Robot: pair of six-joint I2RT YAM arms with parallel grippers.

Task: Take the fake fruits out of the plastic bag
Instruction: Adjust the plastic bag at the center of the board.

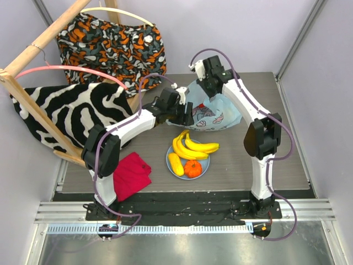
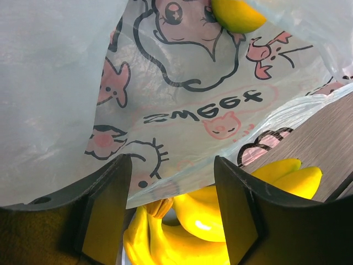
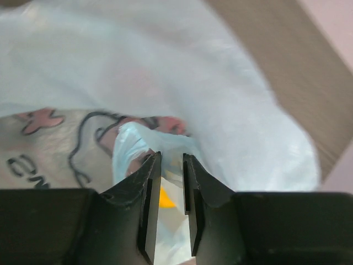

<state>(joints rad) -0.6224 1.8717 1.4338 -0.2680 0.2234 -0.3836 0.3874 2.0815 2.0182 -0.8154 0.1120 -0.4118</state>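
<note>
The light-blue plastic bag with cartoon prints lies at the table's back centre. My right gripper is slightly open and opening at its upper edge. My left gripper is open at the bag's left side, with the bag's lower edge just beyond the fingertips. A yellow fruit shows inside the bag. The banana bunch, a ribbed orange fruit and an oblong yellow piece lie on the round plate. The bananas also show below my left gripper.
A red cloth lies at the front left. A wooden frame with zebra-print fabric and orange-patterned fabric stands at the back left. Grey walls close in both sides.
</note>
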